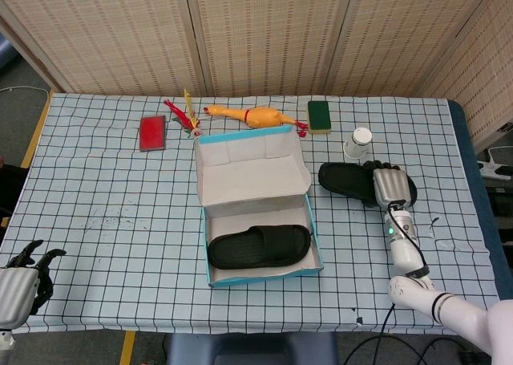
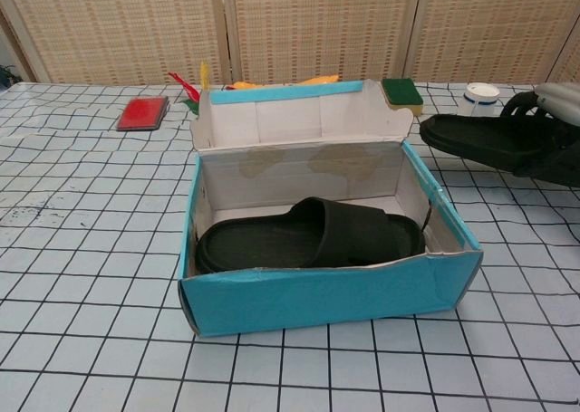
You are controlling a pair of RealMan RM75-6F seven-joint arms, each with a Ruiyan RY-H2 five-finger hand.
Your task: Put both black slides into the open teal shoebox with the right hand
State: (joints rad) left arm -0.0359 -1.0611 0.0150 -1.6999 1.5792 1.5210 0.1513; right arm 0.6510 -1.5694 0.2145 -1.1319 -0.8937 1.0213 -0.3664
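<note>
The right hand (image 1: 388,185) has its fingers wrapped around the second slide (image 1: 353,180), raised just off the desk right of the shoebox (image 1: 256,208), its length pointing leftward toward the open box.

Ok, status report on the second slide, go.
Right robot hand grips the second black slide, lifted off the table beside the paper cup. Left robot hand idle, holding nothing. First slide in the teal shoebox. Path looks clear.

Red flat pad (image 1: 152,132), yellow rubber chicken (image 1: 247,116), green sponge (image 1: 320,115) along table's (image 1: 104,221) far side; white cup (image 1: 357,143), maybe paper.
</note>
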